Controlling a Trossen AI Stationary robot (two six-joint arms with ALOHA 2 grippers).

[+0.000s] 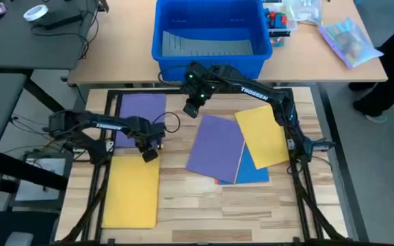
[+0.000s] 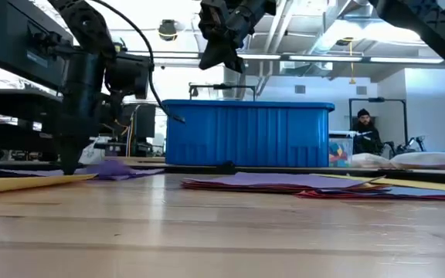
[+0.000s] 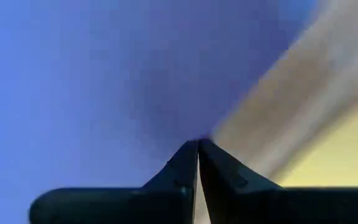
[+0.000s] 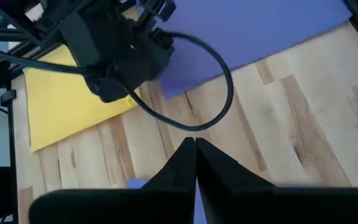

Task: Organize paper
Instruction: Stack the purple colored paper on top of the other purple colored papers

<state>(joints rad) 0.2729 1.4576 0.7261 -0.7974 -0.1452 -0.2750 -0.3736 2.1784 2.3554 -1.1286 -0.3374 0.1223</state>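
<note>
Bare wood (image 1: 204,205) before paper (image 1: 215,147)

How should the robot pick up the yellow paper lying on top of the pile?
Probably by the yellow sheet's corner that sticks out past the blue sheet toward the right arm's side, coming from above. It lies flat, so only a free edge offers a pincer any hold.

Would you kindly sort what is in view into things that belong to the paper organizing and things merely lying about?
Belongs to the job:
- purple sheet on the left
- yellow sheet on the left
- purple sheet in the middle
- yellow sheet on the right
- blue sheet beneath them

Lying about:
- blue bin
- clear bag
- tape roll
</note>
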